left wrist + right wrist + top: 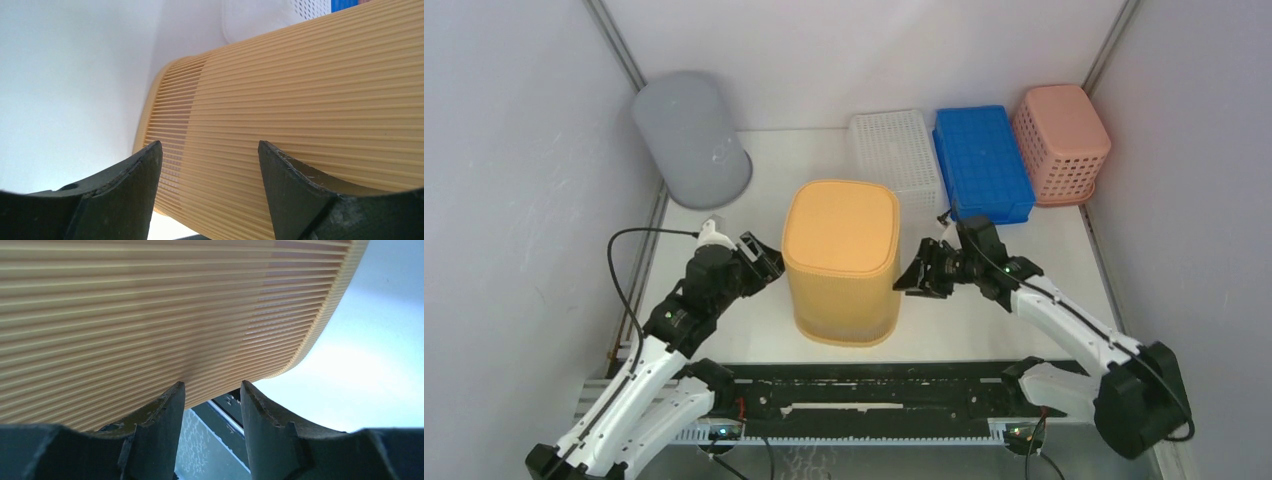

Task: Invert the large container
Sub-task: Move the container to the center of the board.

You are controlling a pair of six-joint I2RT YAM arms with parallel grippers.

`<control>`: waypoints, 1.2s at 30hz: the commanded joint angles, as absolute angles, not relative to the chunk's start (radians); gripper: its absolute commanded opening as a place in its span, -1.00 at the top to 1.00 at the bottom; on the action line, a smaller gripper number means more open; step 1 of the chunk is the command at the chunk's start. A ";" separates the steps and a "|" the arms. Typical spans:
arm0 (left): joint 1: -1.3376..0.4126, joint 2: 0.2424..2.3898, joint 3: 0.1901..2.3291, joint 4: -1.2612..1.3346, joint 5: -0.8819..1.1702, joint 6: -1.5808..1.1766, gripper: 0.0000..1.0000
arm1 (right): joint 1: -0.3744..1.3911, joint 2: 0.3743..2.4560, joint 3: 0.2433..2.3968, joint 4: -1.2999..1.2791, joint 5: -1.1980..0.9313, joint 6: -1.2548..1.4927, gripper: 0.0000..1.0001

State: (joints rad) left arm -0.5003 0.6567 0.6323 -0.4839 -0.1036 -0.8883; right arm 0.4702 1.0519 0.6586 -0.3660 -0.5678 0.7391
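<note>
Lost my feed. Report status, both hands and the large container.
Left hand open, beside large container, left side. Right hand part open, right side. Container standing, closed face up. White basket just behind it.

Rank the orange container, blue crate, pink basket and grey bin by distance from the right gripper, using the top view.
1. orange container, just beside the right gripper
2. blue crate, behind it
3. pink basket, back right corner
4. grey bin, back left

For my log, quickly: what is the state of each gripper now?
Left gripper: open, holding nothing, beside the orange container.
Right gripper: part open, holding nothing.
</note>
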 commanded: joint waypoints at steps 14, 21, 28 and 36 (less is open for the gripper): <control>-0.249 0.697 0.697 -0.413 0.205 -0.822 -0.53 | 0.636 1.477 1.037 -0.065 -0.564 0.778 -0.09; -0.200 0.736 0.708 -0.393 0.229 -0.811 -0.53 | 0.664 1.592 1.136 -0.061 -0.570 0.780 -0.09; -0.149 0.776 0.695 -0.372 0.241 -0.791 -0.53 | 0.675 1.693 1.261 -0.096 -0.562 0.760 -0.09; -0.085 0.850 0.644 -0.291 0.253 -0.777 -0.53 | 0.658 1.806 1.466 -0.212 -0.545 0.705 -0.09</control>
State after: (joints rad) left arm -0.0654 0.7937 0.6853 -0.2497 -0.0135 -0.8425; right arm 0.6102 1.7908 1.3182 -0.3588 -0.4633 0.6971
